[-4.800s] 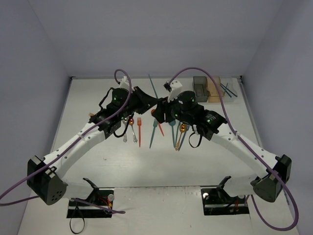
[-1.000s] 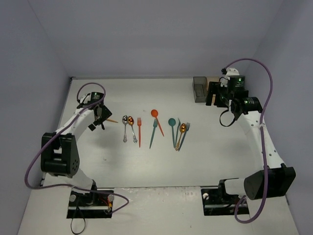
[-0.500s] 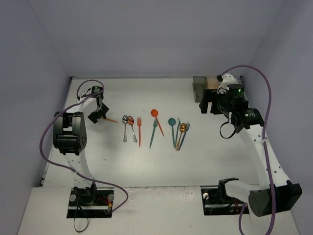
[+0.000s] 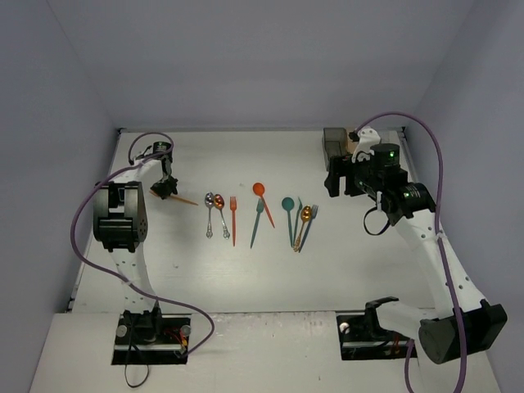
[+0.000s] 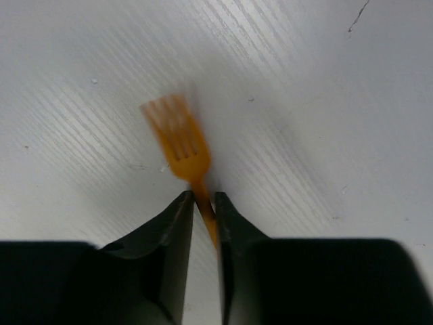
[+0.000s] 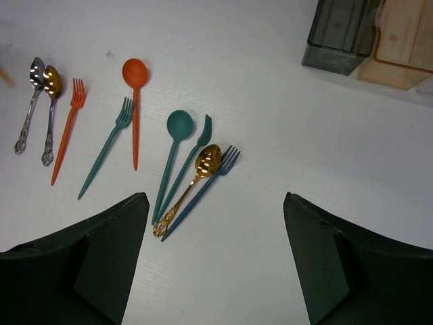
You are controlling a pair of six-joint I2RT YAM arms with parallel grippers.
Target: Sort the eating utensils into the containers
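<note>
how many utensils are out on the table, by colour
orange: 3 (orange fork, orange spoon, yellow-orange fork in the left gripper)
teal: 3 (teal fork, teal spoon, third teal piece)
blue-grey: 1 (blue-grey fork)
metal: 3 (silver spoon, gold-bowled spoon, gold spoon)
total: 10

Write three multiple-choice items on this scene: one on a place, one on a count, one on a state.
1. The amber fork has its handle: A between the left pincer's fingers; B in a bin; C across a teal fork.
2. The spoons in view number: A three; B five; C eight.
3. The right pincer is: A shut on a spoon; B shut on a bin; C open, empty.
Key: A, a finger shows either side of it; B, five bowls counted; C, fingers wide apart, nothing between.
</note>
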